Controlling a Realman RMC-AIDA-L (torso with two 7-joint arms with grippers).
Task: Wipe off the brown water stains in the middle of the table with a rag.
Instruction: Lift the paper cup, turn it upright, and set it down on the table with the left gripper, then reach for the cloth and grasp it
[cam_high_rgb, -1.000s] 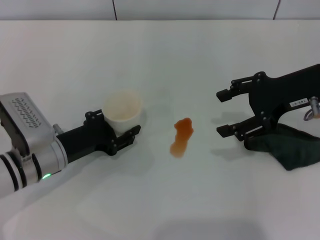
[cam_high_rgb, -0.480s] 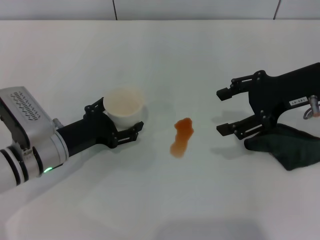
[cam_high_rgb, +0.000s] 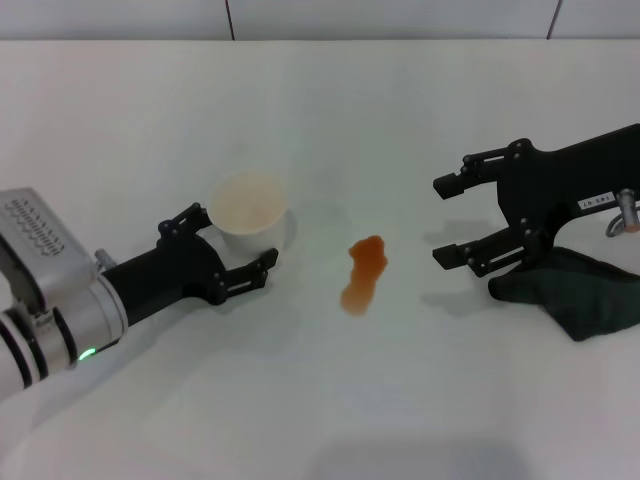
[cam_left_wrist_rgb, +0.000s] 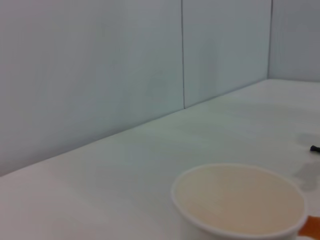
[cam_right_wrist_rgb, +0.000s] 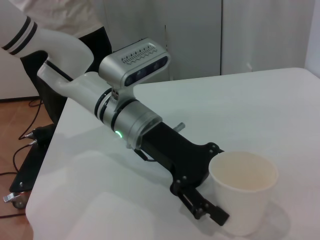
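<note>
The brown water stains (cam_high_rgb: 363, 273) lie as one orange-brown blotch in the middle of the white table (cam_high_rgb: 330, 110). The dark rag (cam_high_rgb: 580, 296) lies at the right, partly under my right arm. My right gripper (cam_high_rgb: 440, 222) is open and empty, hovering to the right of the blotch, to the left of the rag. My left gripper (cam_high_rgb: 232, 240) is open, its fingers apart on either side of a white paper cup (cam_high_rgb: 247, 208) standing left of the blotch. The right wrist view shows that cup (cam_right_wrist_rgb: 243, 187) at the left gripper's fingertips (cam_right_wrist_rgb: 206, 209).
The left wrist view shows the cup's cream inside (cam_left_wrist_rgb: 240, 202), a sliver of the blotch (cam_left_wrist_rgb: 313, 228) and a wall behind the table. The table's far edge (cam_high_rgb: 300, 40) runs along the back. The left arm's grey housing (cam_high_rgb: 40, 250) is at the far left.
My left gripper has opened wider around the paper cup, leaving the cup standing. The right arm, rag and blotch have not moved.
</note>
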